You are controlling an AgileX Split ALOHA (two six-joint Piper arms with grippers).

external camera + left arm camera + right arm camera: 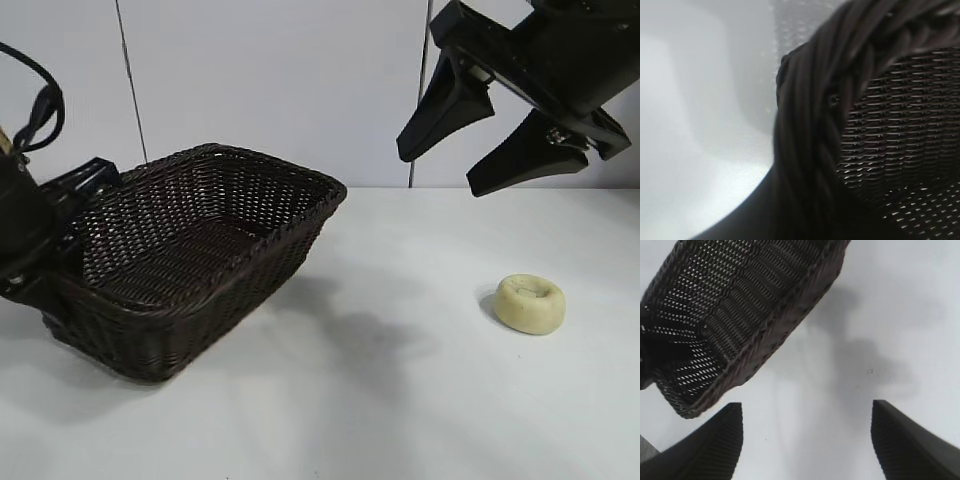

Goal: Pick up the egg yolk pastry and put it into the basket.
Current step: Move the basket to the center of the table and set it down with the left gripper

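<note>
The egg yolk pastry (530,303), a small pale yellow puck with a dimpled top, lies on the white table at the right. High above it and slightly to its left hangs my right gripper (440,172), open with nothing between its fingers; in its wrist view the gripper (806,407) frames bare table and the pastry is out of sight. The dark brown wicker basket (230,300) stands at the left, empty. My left gripper (85,185) is at the basket's left end, shut on the braided rim (810,125), which fills the left wrist view.
The white table (400,400) lies bare between the basket and the pastry. A pale wall with vertical seams (130,90) stands behind. The right wrist view also shows the basket (740,315) and its shadow on the table.
</note>
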